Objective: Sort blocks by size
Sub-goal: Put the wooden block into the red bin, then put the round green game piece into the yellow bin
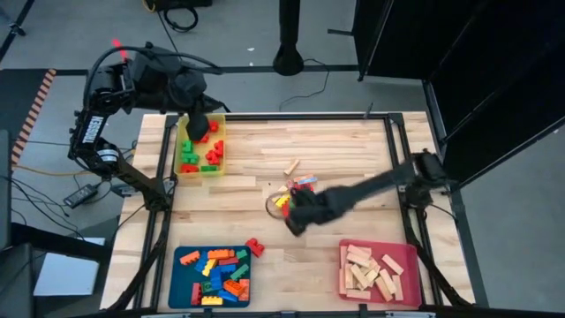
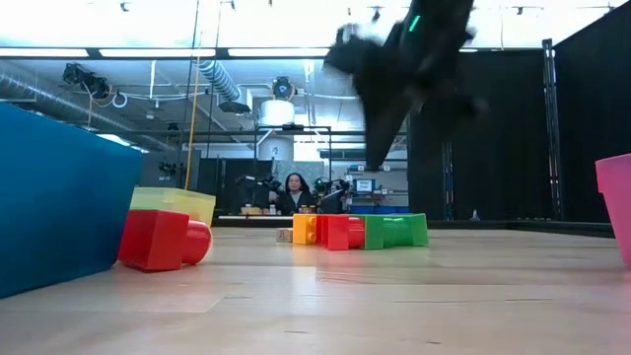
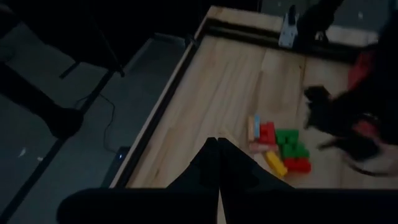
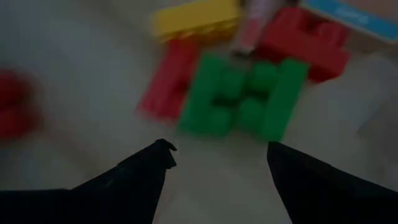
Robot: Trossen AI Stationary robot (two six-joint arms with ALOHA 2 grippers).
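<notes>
Right wrist view: studded green block (image 4: 245, 99)

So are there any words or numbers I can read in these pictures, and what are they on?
No text reads clearly.
White lettering runs along the left arm in the high view: too small to read.
A pale blue label at the edge of the right wrist view, beside the red block: too blurred to read.
The trays show no print.
</notes>
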